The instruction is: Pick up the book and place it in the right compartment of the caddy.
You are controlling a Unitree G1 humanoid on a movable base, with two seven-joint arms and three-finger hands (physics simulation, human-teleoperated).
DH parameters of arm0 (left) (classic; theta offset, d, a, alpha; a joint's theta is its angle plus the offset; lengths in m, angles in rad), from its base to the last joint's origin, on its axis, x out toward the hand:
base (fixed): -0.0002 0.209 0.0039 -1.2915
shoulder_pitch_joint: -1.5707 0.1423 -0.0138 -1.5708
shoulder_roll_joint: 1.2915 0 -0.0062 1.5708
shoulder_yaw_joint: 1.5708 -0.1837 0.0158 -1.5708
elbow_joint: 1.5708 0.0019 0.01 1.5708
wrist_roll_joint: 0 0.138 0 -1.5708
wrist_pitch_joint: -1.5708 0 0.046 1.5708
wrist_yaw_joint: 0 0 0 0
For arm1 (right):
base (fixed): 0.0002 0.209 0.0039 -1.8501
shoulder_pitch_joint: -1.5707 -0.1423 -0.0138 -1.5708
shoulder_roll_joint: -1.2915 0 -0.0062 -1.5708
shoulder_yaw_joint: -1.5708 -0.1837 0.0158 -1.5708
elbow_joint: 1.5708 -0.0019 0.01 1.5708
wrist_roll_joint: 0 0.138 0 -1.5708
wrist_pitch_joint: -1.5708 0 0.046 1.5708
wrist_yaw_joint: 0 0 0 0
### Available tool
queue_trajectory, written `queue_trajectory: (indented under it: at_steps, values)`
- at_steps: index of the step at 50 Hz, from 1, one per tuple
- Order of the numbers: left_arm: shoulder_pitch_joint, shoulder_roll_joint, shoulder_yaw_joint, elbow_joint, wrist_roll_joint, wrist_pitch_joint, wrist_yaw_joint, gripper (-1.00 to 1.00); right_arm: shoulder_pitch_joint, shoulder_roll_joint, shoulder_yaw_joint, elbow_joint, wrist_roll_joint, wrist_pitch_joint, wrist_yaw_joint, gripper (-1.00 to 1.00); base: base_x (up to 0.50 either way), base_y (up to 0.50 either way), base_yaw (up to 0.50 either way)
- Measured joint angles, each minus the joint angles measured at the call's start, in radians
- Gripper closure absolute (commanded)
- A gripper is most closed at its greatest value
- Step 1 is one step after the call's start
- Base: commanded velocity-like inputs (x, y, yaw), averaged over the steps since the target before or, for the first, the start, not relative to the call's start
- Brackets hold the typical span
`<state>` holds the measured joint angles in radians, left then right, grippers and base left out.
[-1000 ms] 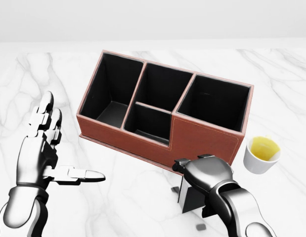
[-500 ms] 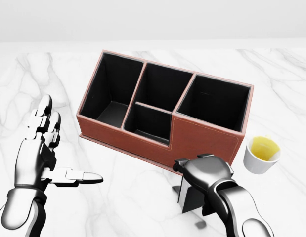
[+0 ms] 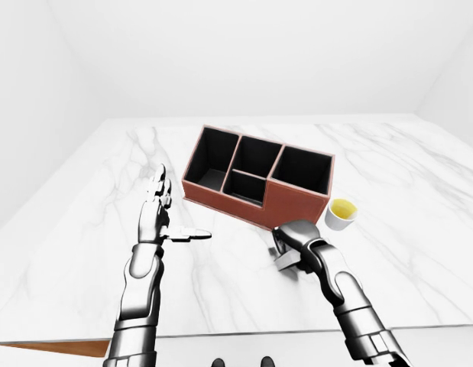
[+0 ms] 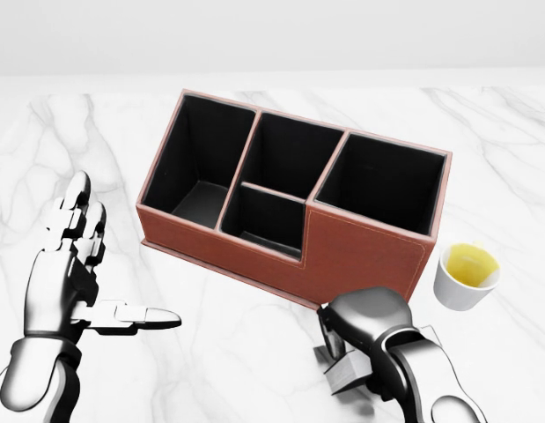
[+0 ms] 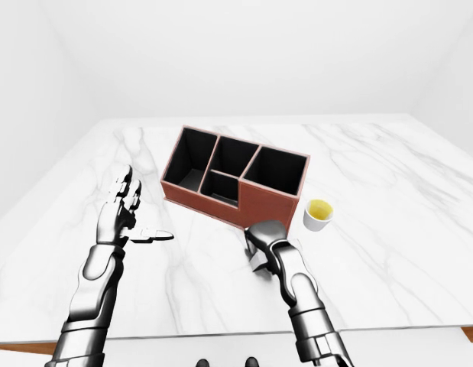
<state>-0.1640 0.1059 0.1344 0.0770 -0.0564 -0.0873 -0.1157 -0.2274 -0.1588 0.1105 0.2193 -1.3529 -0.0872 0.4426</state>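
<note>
White marble table (image 4: 254,370) under plain white walls, all views. My right hand (image 4: 371,324) sits at about 5 o'clock in the head view, knuckles up, fingers curled down onto the book (image 4: 347,374) — a small grey block poking out under the palm, tilted, low on the table. Fingers are wrapped over it, though the palm hides most of the contact.

Caddy (image 4: 369,251) — reddish-brown box with black insides — lies at 12 o'clock from that hand, its near wall just beside my knuckles. Its right compartment (image 4: 384,181) is the big square one at about 1 o'clock, open-topped; that tall near wall stands between the book and the opening. Two smaller middle cells and a long left cell fill the remaining space.

White cup (image 4: 465,275) with a yellow inside at 3 o'clock, just beside the caddy's right corner, near my right hand but apart.

My left hand (image 4: 68,269) at 9 o'clock, well apart from everything, fingers close together, thumb pointing right, holding nothing.
</note>
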Motion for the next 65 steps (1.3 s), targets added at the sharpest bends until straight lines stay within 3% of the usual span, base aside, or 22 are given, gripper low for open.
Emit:
queue_trajectory:
  at_steps: [43,65]
  values:
    - [0.007,0.002,0.005,-0.006,-0.003,0.0,0.0,-1.0,0.054,0.026,-0.018,-0.33,0.087,0.0,0.064,1.0,0.0,0.0,0.0]
    - [0.002,0.002,0.003,-0.014,0.008,0.0,0.007,-1.0,-0.08,0.016,-0.086,-0.547,0.306,0.0,0.134,1.0,0.0,0.0,0.0]
